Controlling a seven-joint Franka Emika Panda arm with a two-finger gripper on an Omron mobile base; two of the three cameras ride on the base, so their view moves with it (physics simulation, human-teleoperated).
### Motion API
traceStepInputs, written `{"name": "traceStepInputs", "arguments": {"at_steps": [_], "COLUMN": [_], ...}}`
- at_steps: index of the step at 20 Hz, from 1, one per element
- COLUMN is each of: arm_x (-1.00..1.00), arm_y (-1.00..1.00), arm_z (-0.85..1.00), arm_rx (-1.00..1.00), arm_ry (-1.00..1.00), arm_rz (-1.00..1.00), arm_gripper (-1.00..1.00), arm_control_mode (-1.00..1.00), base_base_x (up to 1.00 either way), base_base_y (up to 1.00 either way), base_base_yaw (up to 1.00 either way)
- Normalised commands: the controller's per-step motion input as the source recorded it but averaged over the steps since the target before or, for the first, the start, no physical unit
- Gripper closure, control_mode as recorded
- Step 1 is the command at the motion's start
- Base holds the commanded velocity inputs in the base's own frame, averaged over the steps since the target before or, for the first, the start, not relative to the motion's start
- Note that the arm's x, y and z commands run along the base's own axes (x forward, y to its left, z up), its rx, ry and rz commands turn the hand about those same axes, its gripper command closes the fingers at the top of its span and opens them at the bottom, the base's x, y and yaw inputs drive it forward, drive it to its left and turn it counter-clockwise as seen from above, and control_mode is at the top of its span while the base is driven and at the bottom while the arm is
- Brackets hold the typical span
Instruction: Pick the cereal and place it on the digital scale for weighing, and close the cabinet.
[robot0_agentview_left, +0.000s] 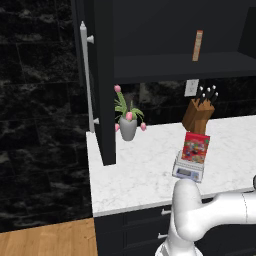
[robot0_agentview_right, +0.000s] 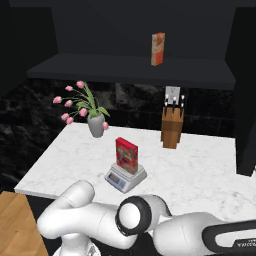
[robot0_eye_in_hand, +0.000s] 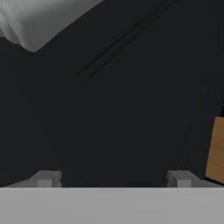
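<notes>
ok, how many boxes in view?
2. The cereal stands upright on the digital scale on the counter; a tan-orange box stands on the open cabinet shelf. Others may be hidden.

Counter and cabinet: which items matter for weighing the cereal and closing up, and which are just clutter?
Job:
cereal, upright on the digital scale
cabinet, door open
gripper, open

Clutter:
flower vase
knife block
tan-orange box on the shelf

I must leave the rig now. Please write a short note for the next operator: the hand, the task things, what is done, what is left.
Hand: open, holding nothing, facing a dark surface.
Cereal: upright on the digital scale, on the white counter. That step is done.
Cabinet: its left door stands open, edge toward the room, with the tan-orange box on the shelf.
Left: close the cabinet.
</notes>
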Motion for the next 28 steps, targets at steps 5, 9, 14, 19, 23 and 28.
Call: {"name": "traceStepInputs", "arguments": {"at_steps": [5, 9, 14, 19, 23, 28], "arm_x": [0.10, 0.79, 0.98, 0.96, 0.87, 0.64], "arm_y": [1.00, 1.00, 1.00, 0.97, 0.47, 0.00], "arm_z": [0.88, 0.46, 0.10, 0.00, 0.00, -0.12], "arm_rx": [-0.58, -0.52, -0.48, -0.37, -0.19, -0.01], "arm_ry": [-0.10, 0.00, 0.00, 0.00, 0.00, -0.03], "arm_rz": [-0.06, -0.10, -0.15, -0.18, -0.07, 0.03], "arm_gripper": [-1.00, -1.00, -1.00, -1.00, -1.00, -1.00], "arm_control_mode": [-1.00, -1.00, -1.00, -1.00, -1.00, -1.00], "base_base_x": [0.00, 0.00, 0.00, 0.00, 0.00, 0.00], "base_base_y": [0.00, 0.00, 0.00, 0.00, 0.00, 0.00], "base_base_yaw": [0.00, 0.00, 0.00, 0.00, 0.00, 0.00]}}
